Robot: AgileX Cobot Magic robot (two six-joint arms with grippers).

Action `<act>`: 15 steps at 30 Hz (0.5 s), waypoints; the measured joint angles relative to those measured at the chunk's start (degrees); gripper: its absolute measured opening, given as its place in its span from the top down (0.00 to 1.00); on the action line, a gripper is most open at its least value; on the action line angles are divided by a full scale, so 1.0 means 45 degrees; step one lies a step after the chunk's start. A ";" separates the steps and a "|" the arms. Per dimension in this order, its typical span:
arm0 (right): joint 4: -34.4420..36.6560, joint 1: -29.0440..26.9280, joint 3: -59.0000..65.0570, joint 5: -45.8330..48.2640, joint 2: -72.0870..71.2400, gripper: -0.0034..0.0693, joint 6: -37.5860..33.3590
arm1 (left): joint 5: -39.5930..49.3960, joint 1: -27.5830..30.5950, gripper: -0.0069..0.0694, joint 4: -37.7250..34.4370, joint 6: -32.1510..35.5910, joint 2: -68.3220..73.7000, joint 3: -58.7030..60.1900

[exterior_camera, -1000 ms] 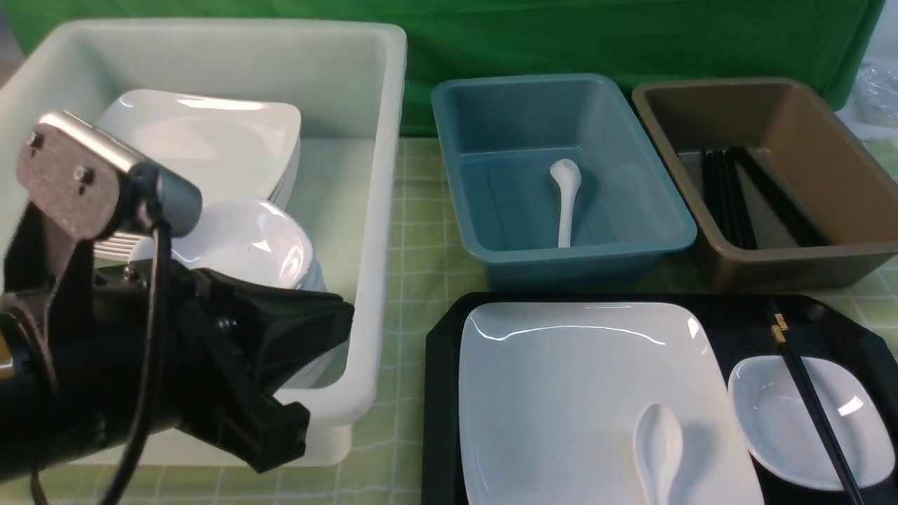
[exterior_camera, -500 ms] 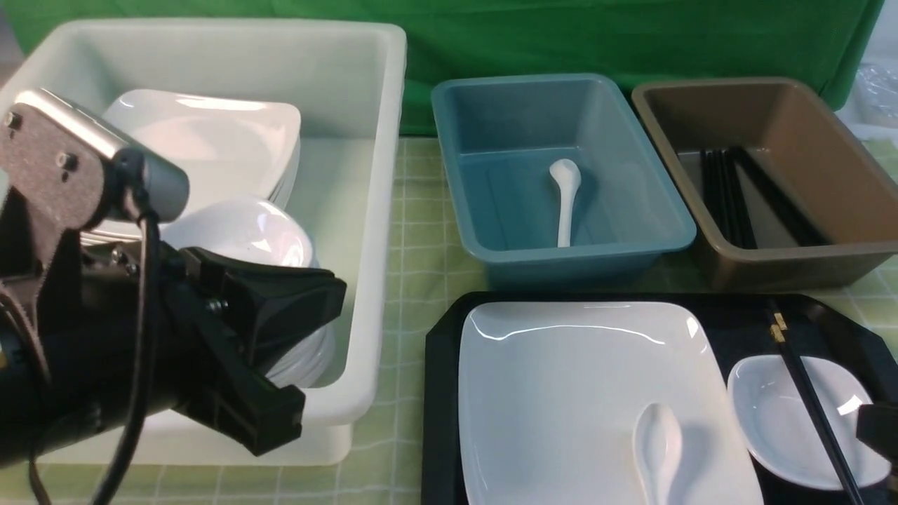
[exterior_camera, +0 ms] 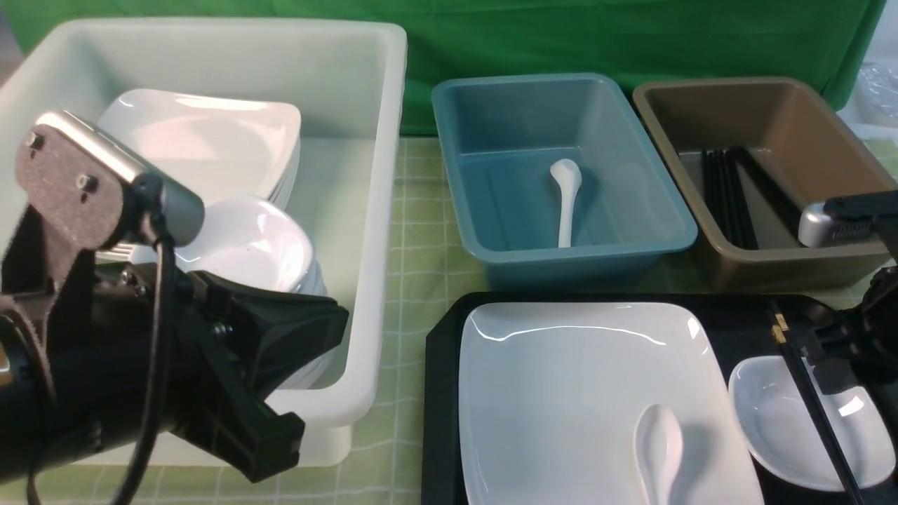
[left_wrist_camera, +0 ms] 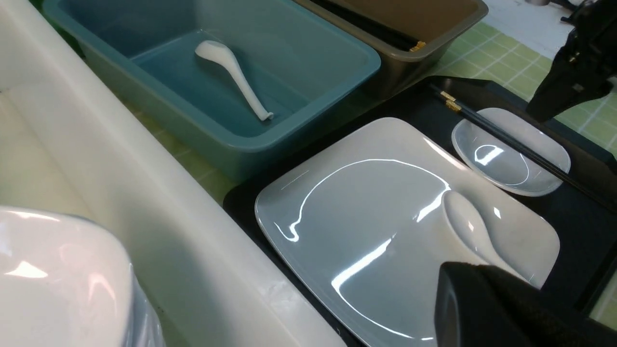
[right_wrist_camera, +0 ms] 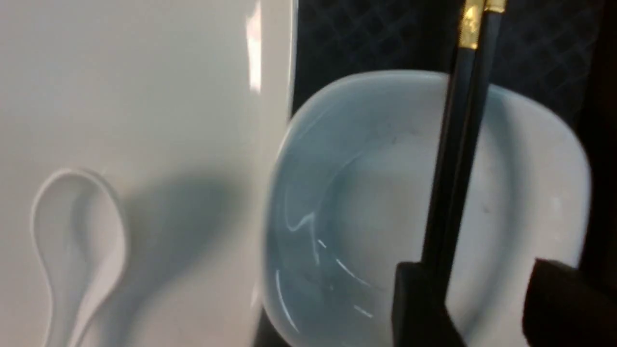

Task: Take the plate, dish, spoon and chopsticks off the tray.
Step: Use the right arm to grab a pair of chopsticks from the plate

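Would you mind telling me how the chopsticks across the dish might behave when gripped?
The chopsticks look thin and straight, so probably stiff and light. Being two loose sticks, one may slip from a grip. They bridge the glossy dish rim, gold-banded end over the tray, so a nudge could roll or slide them.

Glossy white plate (exterior_camera: 582,393), dish (exterior_camera: 772,428) and spoon (exterior_camera: 658,442); textured black tray (exterior_camera: 736,330); black chopsticks (exterior_camera: 816,414) banded gold; white bin (exterior_camera: 379,210), blue bin (exterior_camera: 631,231), brown bin (exterior_camera: 807,266); pale green checked table (exterior_camera: 421,245); green backdrop (exterior_camera: 561,35).
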 joint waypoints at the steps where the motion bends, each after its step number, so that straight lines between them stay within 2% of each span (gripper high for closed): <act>1: 0.0274 -0.0151 0.0000 -0.0037 0.0358 0.45 -0.0255 | -0.0012 0.0000 0.89 0.0000 0.0000 0.0000 0.0000; 7: 0.0824 -0.0395 -0.0014 -0.0852 0.1938 0.41 -0.0782 | -0.0012 0.0000 0.89 0.0000 0.0000 0.0000 0.0000; 15: 0.0639 -0.0395 -0.0014 -0.1341 0.2804 0.45 -0.0810 | -0.0012 0.0000 0.89 -0.0216 0.0438 0.0000 0.0000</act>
